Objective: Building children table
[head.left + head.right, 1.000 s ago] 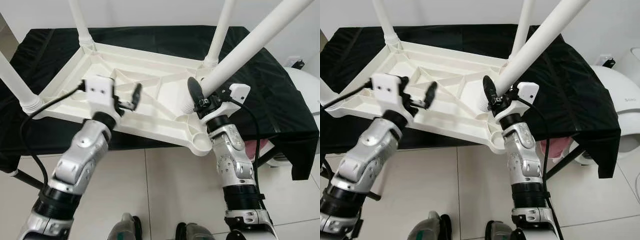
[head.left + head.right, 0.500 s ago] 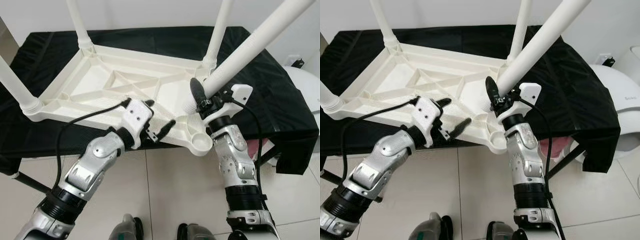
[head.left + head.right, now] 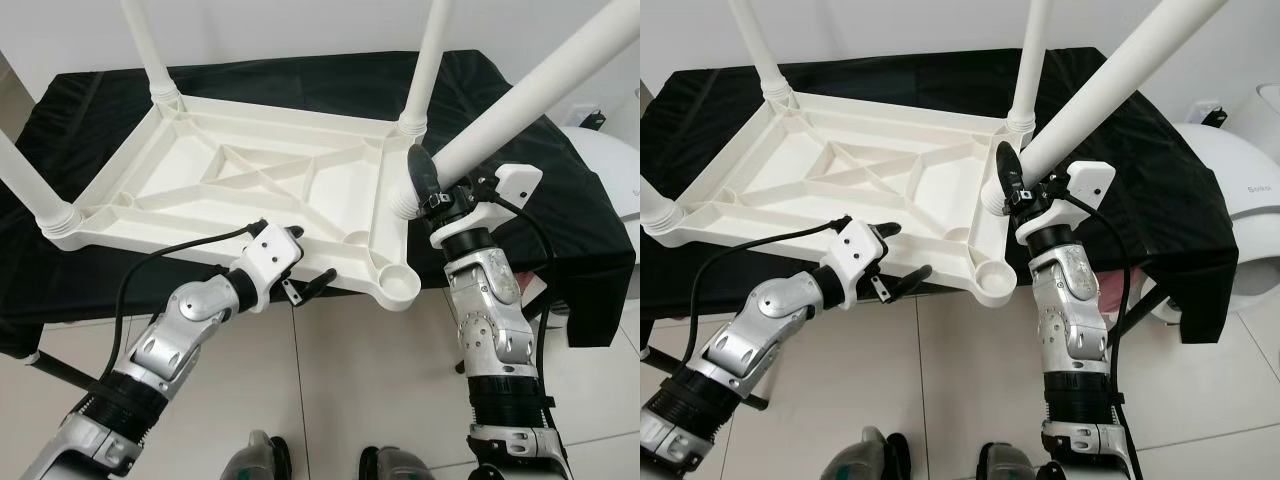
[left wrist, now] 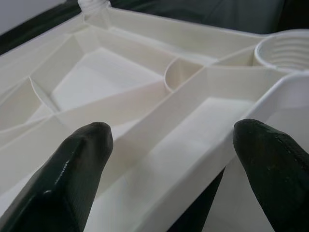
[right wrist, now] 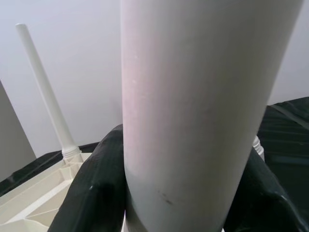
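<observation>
One table leg (image 3: 520,110) clamped in right gripper (image 3: 432,192)

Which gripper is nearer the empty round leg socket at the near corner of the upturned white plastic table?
Left. The left gripper straddles the table's near edge beside the empty socket; the right gripper clamps the loose white leg farther back.

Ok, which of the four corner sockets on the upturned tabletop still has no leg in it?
The near-right corner socket, closest to the robot: open and empty. The right tool holds the fourth leg slanted just behind it; the other three legs stand seated.
</observation>
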`<state>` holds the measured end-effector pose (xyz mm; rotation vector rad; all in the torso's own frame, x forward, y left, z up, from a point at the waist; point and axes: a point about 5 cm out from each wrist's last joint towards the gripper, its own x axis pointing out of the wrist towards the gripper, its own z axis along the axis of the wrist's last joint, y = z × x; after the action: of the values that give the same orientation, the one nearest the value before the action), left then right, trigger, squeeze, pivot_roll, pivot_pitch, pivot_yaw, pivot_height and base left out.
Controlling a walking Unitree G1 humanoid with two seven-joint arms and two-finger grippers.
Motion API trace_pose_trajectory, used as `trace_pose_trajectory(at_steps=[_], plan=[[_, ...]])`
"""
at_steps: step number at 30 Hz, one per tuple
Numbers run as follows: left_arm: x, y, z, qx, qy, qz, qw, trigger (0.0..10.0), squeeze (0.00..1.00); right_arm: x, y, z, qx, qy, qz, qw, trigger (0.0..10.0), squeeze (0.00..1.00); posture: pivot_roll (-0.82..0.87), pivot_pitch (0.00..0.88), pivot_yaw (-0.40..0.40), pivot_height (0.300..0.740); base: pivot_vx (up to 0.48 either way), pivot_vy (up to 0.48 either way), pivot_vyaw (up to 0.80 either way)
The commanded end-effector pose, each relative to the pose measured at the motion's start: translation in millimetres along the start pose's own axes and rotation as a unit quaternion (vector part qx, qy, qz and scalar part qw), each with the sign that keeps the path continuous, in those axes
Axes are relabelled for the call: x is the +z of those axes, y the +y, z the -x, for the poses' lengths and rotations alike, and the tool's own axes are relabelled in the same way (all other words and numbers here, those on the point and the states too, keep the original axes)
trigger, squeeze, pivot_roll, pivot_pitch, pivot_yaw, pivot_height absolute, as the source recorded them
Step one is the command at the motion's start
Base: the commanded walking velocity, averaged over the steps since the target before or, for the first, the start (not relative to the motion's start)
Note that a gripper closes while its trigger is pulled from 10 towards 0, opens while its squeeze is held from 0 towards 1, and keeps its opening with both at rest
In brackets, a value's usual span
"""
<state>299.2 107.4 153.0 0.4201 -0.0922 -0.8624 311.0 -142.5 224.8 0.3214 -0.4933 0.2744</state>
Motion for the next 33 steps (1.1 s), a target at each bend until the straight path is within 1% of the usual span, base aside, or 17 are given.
trace_pose_trajectory(at_steps=[1, 5, 9, 14, 15, 19, 20, 21, 22, 23, 26, 29, 31, 32, 33], plan=[[-5, -2.5, -0.2, -0.017, 0.010, -0.010, 1.000, 10.0, 0.00, 5, -0.1, 0.8, -0.001, -0.007, 0.002, 1.000, 10.0, 0.00, -0.12, 0.143, 0.064, 0.740, 0.000, 0.000, 0.00], [-7, -1.5, -3.9, -0.017, 0.016, -0.017, 1.000, 10.0, 0.00, 8, -0.8, 0.4, -0.003, -0.012, 0.003, 1.000, 10.0, 0.00, -0.13, 0.145, 0.063, 0.740, 0.000, 0.000, 0.00], [-9, -1.2, -11.2, -0.034, 0.017, -0.045, 0.998, 10.0, 0.00, 11, -0.9, 0.1, -0.004, -0.012, 0.006, 1.000, 10.0, 0.00, -0.13, 0.143, 0.062, 0.740, 0.000, 0.000, 0.00], [-10, -1.7, -12.6, -0.039, 0.017, -0.048, 0.998, 10.0, 0.00, 12, -1.0, 0.0, -0.004, -0.013, 0.006, 1.000, 10.0, 0.00, -0.14, 0.143, 0.063, 0.740, 0.000, 0.000, 0.00], [-10, -6.4, -15.3, -0.057, 0.016, -0.053, 0.997, 10.0, 0.00, 14, -2.6, 0.2, -0.004, -0.014, 0.011, 1.000, 10.0, 0.00, -0.14, 0.144, 0.064, 0.740, 0.000, 0.000, 0.00], [-10, -8.2, -16.1, -0.062, 0.015, -0.055, 0.996, 10.0, 0.00, 14, -3.2, 0.3, -0.005, -0.013, 0.012, 1.000, 10.0, 0.00, -0.14, 0.144, 0.064, 0.740, 0.000, 0.000, 0.00], [-11, -12.1, -18.0, -0.068, 0.015, -0.058, 0.996, 10.0, 0.00, 15, -3.3, 0.3, -0.005, -0.014, 0.013, 1.000, 10.0, 0.00, -0.14, 0.148, 0.066, 0.740, 0.000, 0.000, 0.00], [-11, -12.1, -18.0, -0.068, 0.015, -0.058, 0.996, 10.0, 0.00, 15, -3.3, 0.3, -0.005, -0.014, 0.013, 1.000, 10.0, 0.00, -0.14, 0.148, 0.066, 0.740, 0.000, 0.000, 0.00], [-10, -15.7, -20.8, -0.073, 0.012, -0.058, 0.996, 10.0, 0.00, 15, -3.2, 0.2, -0.006, -0.014, 0.013, 1.000, 10.0, 0.00, -0.14, 0.148, 0.066, 0.740, 0.000, 0.000, 0.00], [-7, -18.8, -28.3, -0.074, 0.005, -0.054, 0.996, 10.0, 0.00, 16, -2.6, 0.2, -0.008, -0.015, 0.012, 1.000, 10.0, 0.00, -0.15, 0.154, 0.065, 0.740, 0.000, 0.000, 0.00], [-5, -17.9, -31.5, -0.068, 0.004, -0.053, 0.996, 10.0, 0.00, 16, -2.4, 0.6, -0.008, -0.015, 0.012, 1.000, 10.0, 0.00, -0.15, 0.154, 0.065, 0.740, 0.000, 0.000, 0.00], [-4, -11.9, -39.5, -0.054, 0.001, -0.045, 0.998, 10.0, 0.00, 17, -2.3, 1.9, -0.011, -0.014, 0.012, 1.000, 10.0, 0.00, -0.16, 0.155, 0.069, 0.740, 0.000, 0.000, 0.00], [-4, -11.9, -39.5, -0.054, 0.001, -0.045, 0.998, 10.0, 0.00, 17, -2.3, 1.9, -0.011, -0.014, 0.012, 1.000, 10.0, 0.00, -0.16, 0.155, 0.069, 0.740, 0.000, 0.000, 0.00], [-7, -6.5, -41.4, -0.055, 0.008, -0.038, 0.998, 10.0, 0.00, 18, -2.9, 2.5, -0.014, -0.016, 0.014, 1.000, 10.0, 0.00, -0.17, 0.155, 0.073, 0.740, 0.000, 0.000, 0.00], [-7, -6.5, -41.4, -0.055, 0.008, -0.038, 0.998, 10.0, 0.00, 18, -2.9, 2.5, -0.014, -0.016, 0.014, 1.000, 10.0, 0.00, -0.17, 0.155, 0.073, 0.740, 0.000, 0.000, 0.00]])
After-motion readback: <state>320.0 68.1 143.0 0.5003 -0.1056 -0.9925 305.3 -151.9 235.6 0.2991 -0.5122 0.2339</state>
